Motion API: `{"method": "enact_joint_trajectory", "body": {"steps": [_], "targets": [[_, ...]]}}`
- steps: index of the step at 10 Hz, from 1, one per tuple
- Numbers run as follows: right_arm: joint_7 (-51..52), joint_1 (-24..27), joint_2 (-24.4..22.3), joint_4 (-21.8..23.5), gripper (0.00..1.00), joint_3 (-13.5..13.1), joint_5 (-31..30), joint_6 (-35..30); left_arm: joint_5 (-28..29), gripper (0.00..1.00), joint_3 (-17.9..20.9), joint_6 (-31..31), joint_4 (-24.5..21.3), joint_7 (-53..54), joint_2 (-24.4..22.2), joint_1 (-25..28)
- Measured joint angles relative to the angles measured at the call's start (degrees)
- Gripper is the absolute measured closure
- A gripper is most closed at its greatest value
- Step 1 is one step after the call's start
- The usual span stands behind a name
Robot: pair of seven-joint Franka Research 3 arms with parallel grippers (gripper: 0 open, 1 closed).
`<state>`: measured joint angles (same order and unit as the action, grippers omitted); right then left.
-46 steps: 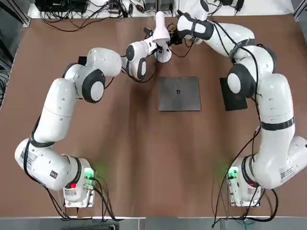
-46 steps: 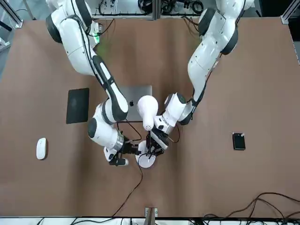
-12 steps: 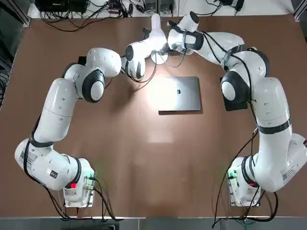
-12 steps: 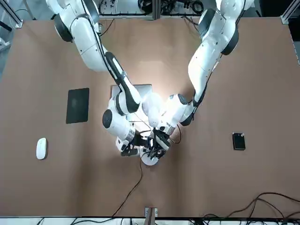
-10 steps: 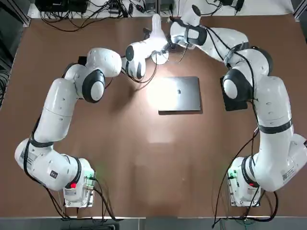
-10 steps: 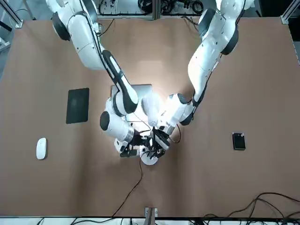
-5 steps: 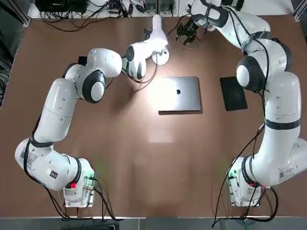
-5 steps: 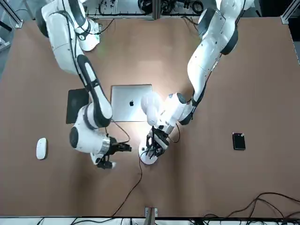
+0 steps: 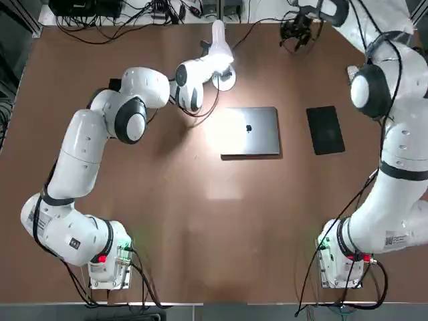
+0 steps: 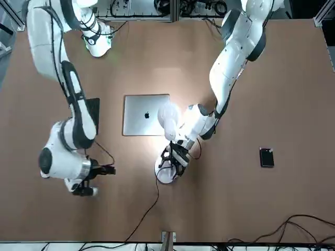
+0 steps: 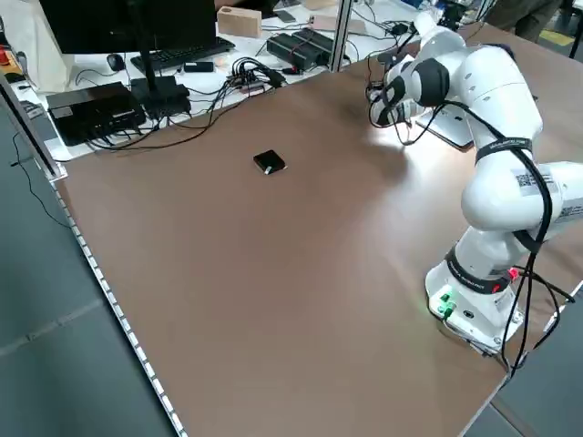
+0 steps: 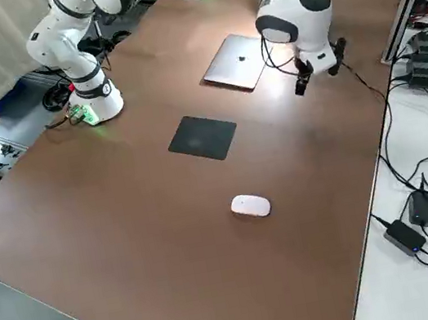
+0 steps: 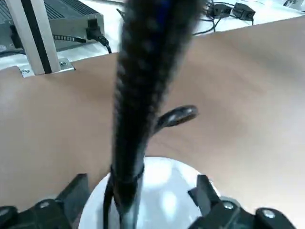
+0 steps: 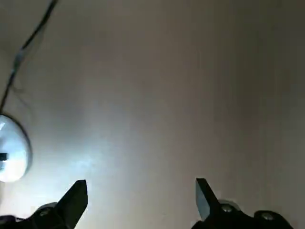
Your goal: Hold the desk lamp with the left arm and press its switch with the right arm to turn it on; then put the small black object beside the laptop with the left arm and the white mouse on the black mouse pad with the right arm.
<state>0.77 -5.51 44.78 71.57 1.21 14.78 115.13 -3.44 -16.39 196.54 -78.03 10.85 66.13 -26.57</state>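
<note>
The white desk lamp [image 9: 218, 39] stands lit at the table's far edge, its glow falling on the silver laptop [image 9: 249, 131]. My left gripper [image 13: 140, 191] is open, its fingers either side of the lamp's dark stem [image 13: 136, 119] just above the round base [image 10: 166, 175]. Off to the far right my right gripper [image 9: 297, 30] hangs open with nothing in it, and the lamp base [image 14: 12, 153] shows in its wrist view. The small black object [image 10: 267, 157] lies far left of the lamp. The white mouse [image 12: 250, 205] rests beyond the black mouse pad [image 9: 326, 130].
The lamp's cable [image 10: 149, 206] trails over the far table edge. Boxes, cables and power bricks [image 12: 412, 212] crowd the bench behind the table. The arms' bases [image 9: 107, 264] stand at the near edge.
My right gripper has opened and swung away from the lamp base toward the far right. My left gripper has opened around the stem. The lamp, dark in the earliest frames, stays lit.
</note>
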Motion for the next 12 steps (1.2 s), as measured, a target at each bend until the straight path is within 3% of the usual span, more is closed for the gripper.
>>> {"method": "enact_joint_trajectory", "body": {"steps": [3, 6, 8, 10, 12], "targets": [[10.07, 7.44, -1.41, 0.0, 0.0, -0.12, -3.3, -2.44, 0.03, 0.0, 0.08, -0.93, -5.78, 0.31, -3.14, 0.6], [18.34, 12.79, -2.69, 0.12, 0.0, -0.09, -11.41, -0.86, 0.74, 0.0, 0.09, -6.99, -14.75, 0.55, -10.87, 3.7], [29.43, 15.48, -2.68, 1.0, 0.0, -0.1, -14.25, 1.95, 1.34, 0.0, -0.1, -12.63, -20.26, 0.55, -17.05, 6.37], [36.63, 18.94, -2.55, 2.34, 0.0, -0.18, -15.86, 3.56, 1.39, 0.0, -0.24, -22.68, -25.89, 0.41, -24.57, 9.28], [39.98, 22.14, -2.24, 6.84, 0.0, -0.13, -16.14, 9.74, 1.39, 0.0, -0.22, -40.06, -26.95, 0.2, -32.03, 13.86]]}}
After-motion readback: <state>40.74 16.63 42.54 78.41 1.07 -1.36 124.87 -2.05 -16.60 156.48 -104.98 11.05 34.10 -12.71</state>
